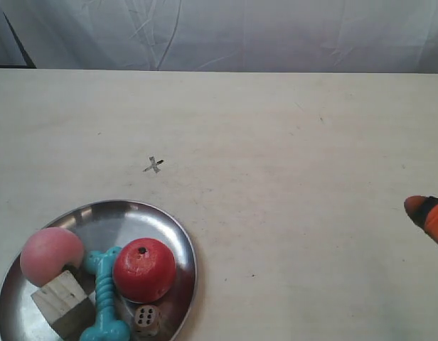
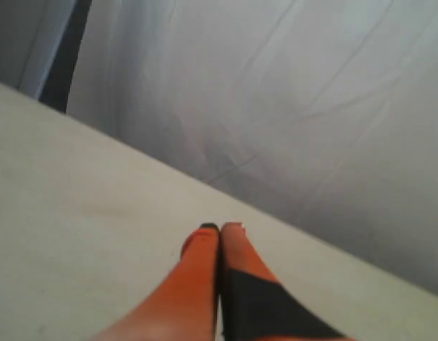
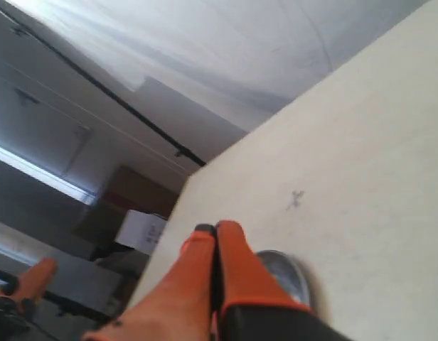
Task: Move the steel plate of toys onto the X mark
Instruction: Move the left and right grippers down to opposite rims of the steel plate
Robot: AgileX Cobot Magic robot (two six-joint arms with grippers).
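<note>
The steel plate (image 1: 126, 217) rests on the table at the exterior view's lower left. In it lie a red ball with a hole (image 1: 144, 270), a pink ball (image 1: 50, 256), a teal bone (image 1: 105, 302), a wooden cube (image 1: 62, 304) and a small die (image 1: 146, 319). The X mark (image 1: 153, 165) is drawn on bare table beyond the plate, apart from its rim. My right gripper (image 3: 216, 229) is shut and empty; part of the plate (image 3: 289, 275) and the X mark (image 3: 296, 199) show past it. Over bare table, my left gripper (image 2: 220, 227) is shut on nothing.
An orange fingertip (image 1: 425, 213) of the arm at the exterior view's right pokes in at mid-height, far from the plate. A white curtain (image 1: 226, 32) hangs behind the table's far edge. Boxes and clutter (image 3: 137, 227) stand off the table's side in the right wrist view.
</note>
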